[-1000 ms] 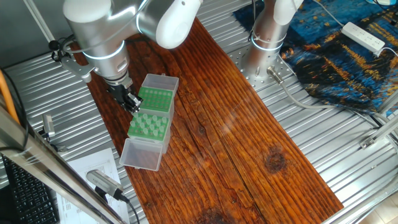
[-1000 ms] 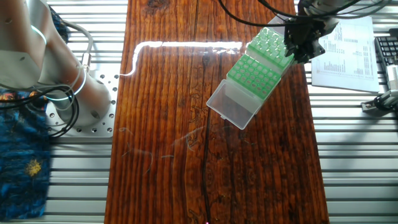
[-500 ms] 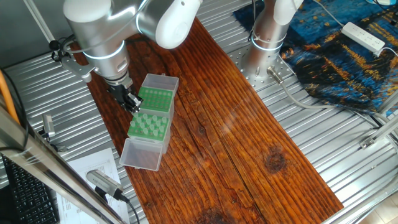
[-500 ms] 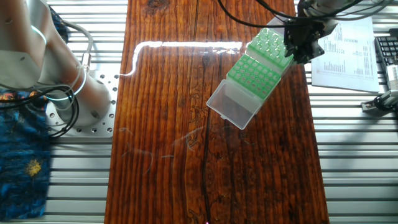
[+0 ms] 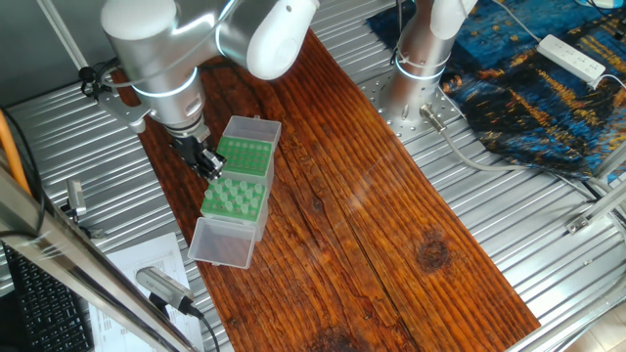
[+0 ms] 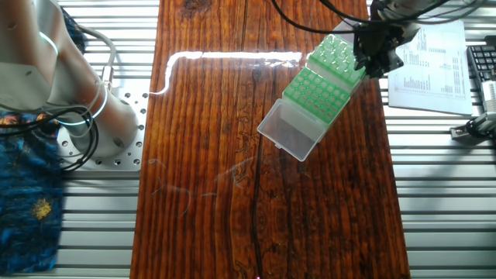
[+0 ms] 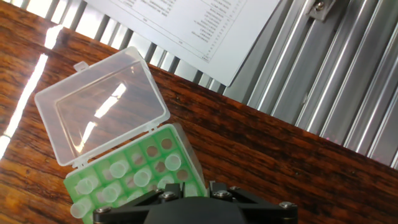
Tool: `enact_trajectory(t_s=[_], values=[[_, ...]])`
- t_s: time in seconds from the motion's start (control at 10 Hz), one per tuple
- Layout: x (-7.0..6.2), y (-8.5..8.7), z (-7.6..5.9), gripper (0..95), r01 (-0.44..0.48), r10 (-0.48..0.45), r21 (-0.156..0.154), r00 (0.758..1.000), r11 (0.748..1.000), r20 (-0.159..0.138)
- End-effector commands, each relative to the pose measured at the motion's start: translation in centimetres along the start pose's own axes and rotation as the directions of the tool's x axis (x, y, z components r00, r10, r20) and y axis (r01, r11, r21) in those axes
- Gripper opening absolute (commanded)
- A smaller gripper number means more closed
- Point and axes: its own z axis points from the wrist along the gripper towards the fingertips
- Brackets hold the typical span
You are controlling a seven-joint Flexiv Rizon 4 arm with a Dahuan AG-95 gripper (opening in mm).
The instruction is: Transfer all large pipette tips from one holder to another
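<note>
Two green racks lie end to end on the wooden board. The nearer rack [image 5: 235, 198] [image 6: 337, 56] [image 7: 134, 180] holds the large pipette tips [image 5: 231, 196] [image 7: 173, 163], pale cones standing in rows. The other rack [image 5: 245, 156] [image 6: 314, 94] shows only empty holes. My gripper [image 5: 206, 166] [image 6: 371, 65] hangs at the left edge where the two racks meet, with its fingers well above the tip rack. The hand view shows only the black gripper housing [image 7: 193, 208], and the fingertips are hidden, so nothing shows whether a tip is held.
Each rack has an open clear lid [image 5: 220, 242] [image 7: 99, 106], the other lid [image 5: 251, 128] [image 6: 291, 132] at the far end. A printed sheet [image 6: 430, 58] [image 7: 186, 25] lies on the ribbed metal table beside the board. The arm's base [image 5: 421, 68] stands across the board.
</note>
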Motion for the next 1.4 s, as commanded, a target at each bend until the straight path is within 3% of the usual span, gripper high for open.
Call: enact_trajectory(t_s=[0.1, 1.4], values=[[-0.08, 0.08, 0.14, 19.0, -0.004, 0.004, 0.003, 1.000, 1.000, -0.004], [0.80, 0.26, 0.84, 19.0, -0.001, 0.001, 0.001, 1.000, 1.000, 0.005]])
